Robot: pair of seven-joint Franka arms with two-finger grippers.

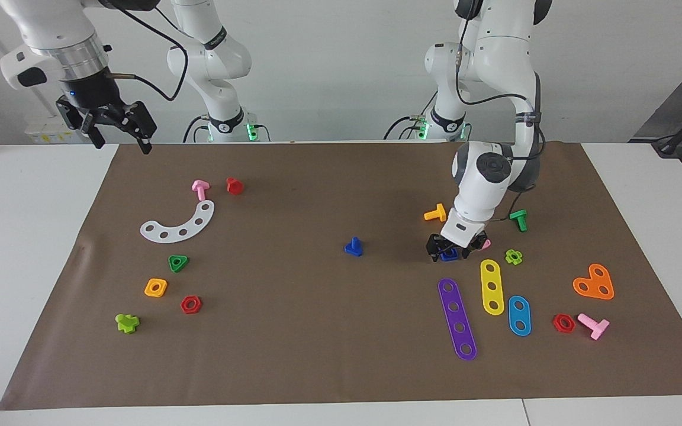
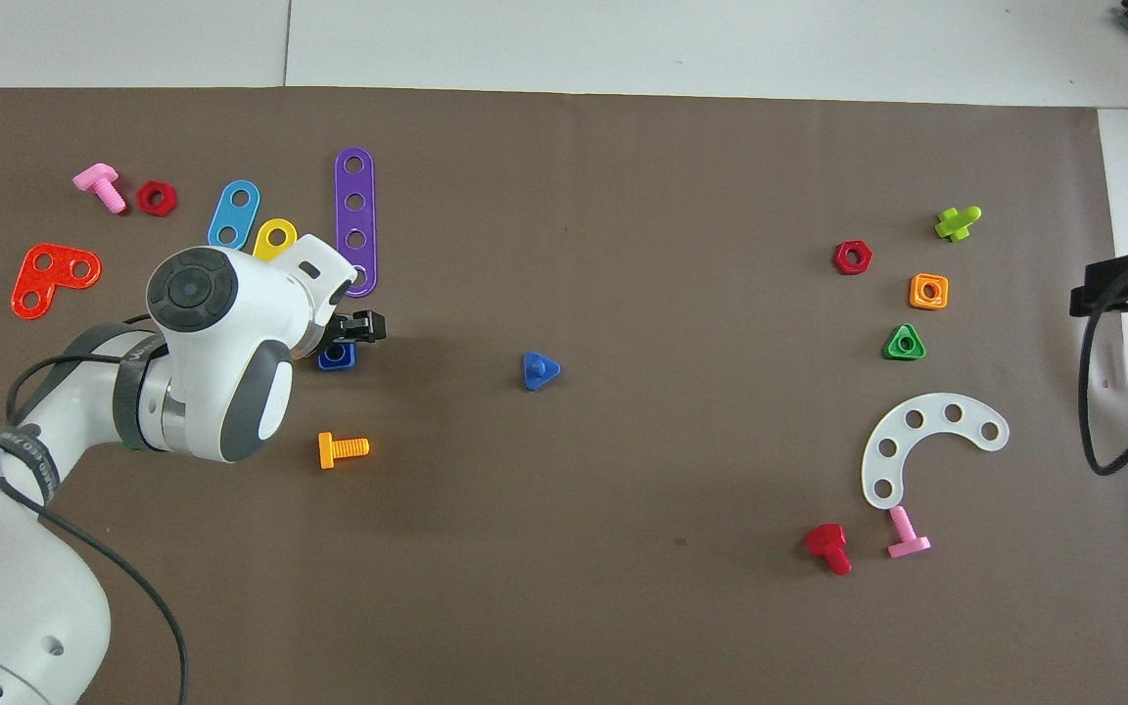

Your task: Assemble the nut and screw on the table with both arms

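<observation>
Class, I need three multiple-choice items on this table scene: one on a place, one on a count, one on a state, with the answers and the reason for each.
1. The left gripper is down at:
A. the small blue plastic square nut
B. a green triangular nut
C. a white curved strip

2. How many red hexagonal nuts lie on the brown paper-like mat?
A. one
B. two
C. four

3. The small blue plastic triangular-headed screw:
A. is held by the right gripper
B. is threaded into the nut
C. stands alone mid-mat

Answers: 1 A, its fingers flank the nut. 2 B, one toward each arm's end. 3 C, nothing touches it; the right gripper waits raised over the mat's edge.
</observation>
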